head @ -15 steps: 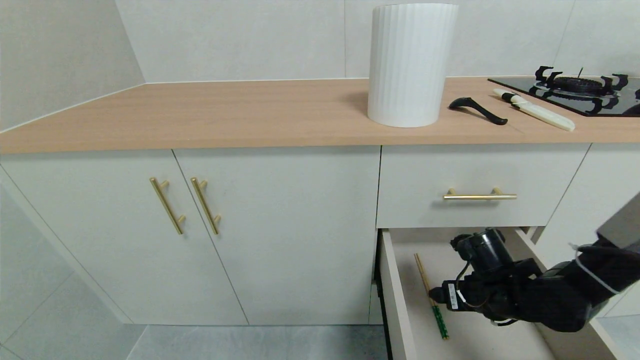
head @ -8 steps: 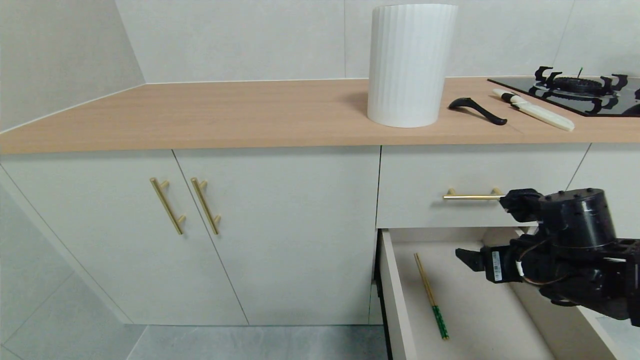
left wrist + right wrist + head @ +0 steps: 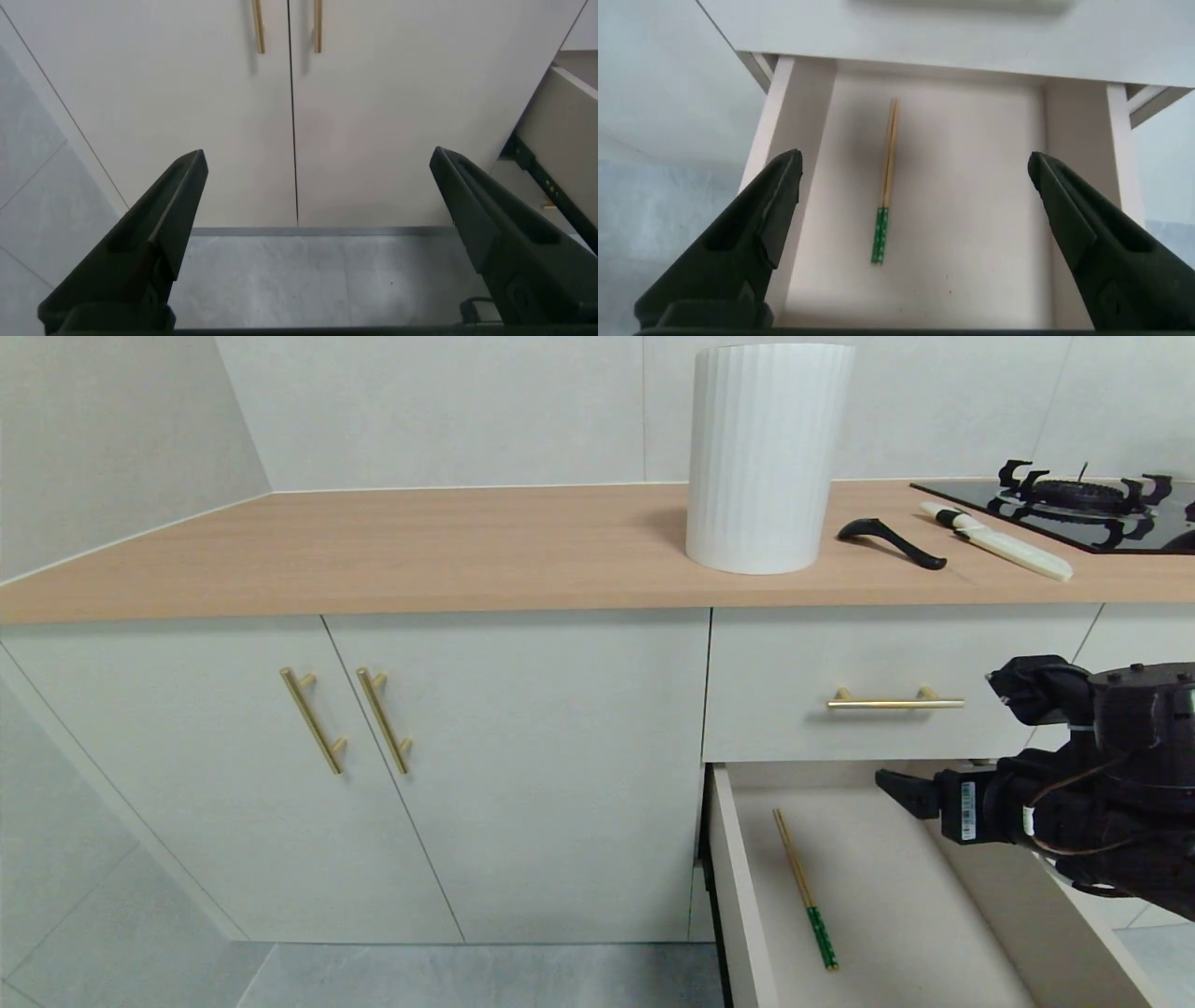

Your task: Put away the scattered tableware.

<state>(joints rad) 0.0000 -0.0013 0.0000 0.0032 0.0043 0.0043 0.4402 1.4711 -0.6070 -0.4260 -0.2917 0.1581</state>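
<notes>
chopsticks point(image 3: 805, 891) in open drawer point(image 3: 739, 896) | knife point(image 3: 994, 539) on counter point(image 3: 420, 546), right of canister point(image 3: 766, 457)

The right end effector point(image 3: 912, 173) has risen out of the drawer point(image 3: 738, 896), leaving the chopsticks point(image 3: 805, 889) inside

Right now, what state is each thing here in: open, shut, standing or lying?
Lower drawer: pulled open.
Upper drawer: shut.
Cupboard doors: shut.
Chopsticks: lying flat in the lower drawer.
White canister: upright on the counter.
Knife: lying on the counter.
Black tool: lying on the counter.
Left gripper: open, empty.
Right gripper: open, empty, above the lower drawer.
</notes>
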